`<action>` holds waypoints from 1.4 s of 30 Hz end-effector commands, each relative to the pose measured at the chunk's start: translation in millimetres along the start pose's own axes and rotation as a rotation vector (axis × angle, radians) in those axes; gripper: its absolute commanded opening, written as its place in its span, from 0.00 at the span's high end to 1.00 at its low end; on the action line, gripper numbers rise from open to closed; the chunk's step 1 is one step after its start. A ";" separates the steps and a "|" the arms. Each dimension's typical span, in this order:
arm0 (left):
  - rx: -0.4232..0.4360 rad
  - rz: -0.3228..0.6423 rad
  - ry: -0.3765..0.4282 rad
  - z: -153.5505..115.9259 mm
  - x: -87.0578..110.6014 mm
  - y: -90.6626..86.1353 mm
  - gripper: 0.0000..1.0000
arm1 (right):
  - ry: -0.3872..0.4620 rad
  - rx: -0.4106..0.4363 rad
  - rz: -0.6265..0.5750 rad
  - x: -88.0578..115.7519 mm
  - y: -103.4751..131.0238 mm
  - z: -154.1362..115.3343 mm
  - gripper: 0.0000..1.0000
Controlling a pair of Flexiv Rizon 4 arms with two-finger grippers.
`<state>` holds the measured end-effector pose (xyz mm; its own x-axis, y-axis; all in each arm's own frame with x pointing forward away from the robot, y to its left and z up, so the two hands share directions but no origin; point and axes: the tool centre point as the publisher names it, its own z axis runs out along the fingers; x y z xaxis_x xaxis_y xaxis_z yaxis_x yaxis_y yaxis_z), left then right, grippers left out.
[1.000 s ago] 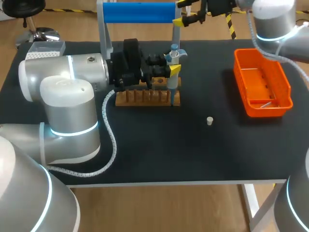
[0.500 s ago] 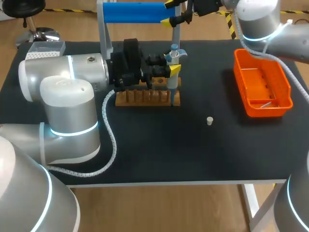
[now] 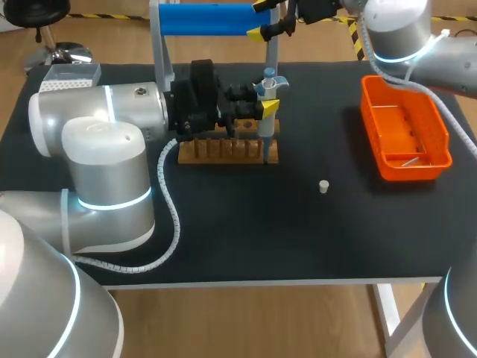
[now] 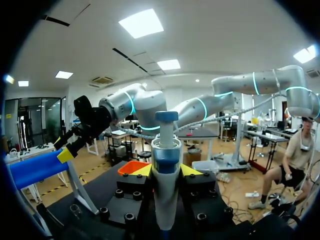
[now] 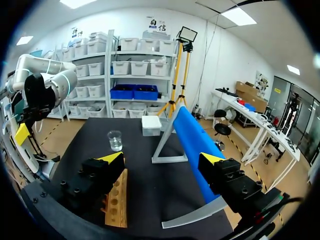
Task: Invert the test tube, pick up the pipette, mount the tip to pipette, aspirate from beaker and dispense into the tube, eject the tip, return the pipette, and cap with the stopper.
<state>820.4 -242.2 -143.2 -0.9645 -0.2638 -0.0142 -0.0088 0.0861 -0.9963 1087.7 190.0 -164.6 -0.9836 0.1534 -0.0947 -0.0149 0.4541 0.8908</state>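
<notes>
Pipette (image 4: 166, 145) upright, clamped in my left tool (image 4: 166, 170), lower end at the wooden rack (image 3: 223, 151); tip not discernible. Right tool (image 5: 162, 160) fingers apart, empty, up by the blue stand (image 3: 215, 19). Stopper (image 3: 323, 186) loose on bench (image 3: 298, 239). I judge pipette return and capping remain; liquid transfer unverifiable.

Orange tray (image 3: 414, 170), blue bar (image 3: 216, 19), black table (image 3: 298, 239), brown rack (image 3: 223, 152), white stopper (image 3: 323, 186)
</notes>
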 end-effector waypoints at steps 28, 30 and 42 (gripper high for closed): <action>-0.075 -0.012 -0.122 -41.4 -30.2 12.1 1.00 | 0.006 0.005 0.001 -1.8 0.7 -0.6 0.00; -0.105 -0.018 -0.154 -54.6 -39.2 15.0 1.00 | 0.006 0.005 0.001 -1.8 0.7 -0.6 0.00; -0.214 -0.044 -0.382 -122.6 -111.8 23.7 1.00 | 0.006 0.005 0.001 -1.8 0.7 -0.6 0.00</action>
<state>894.9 -105.6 -163.0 -0.7913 -0.6096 -0.0477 -0.1227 0.2347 -0.9643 1087.6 190.5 -164.4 -0.9836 0.1534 -0.0947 -0.0147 0.4550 0.8904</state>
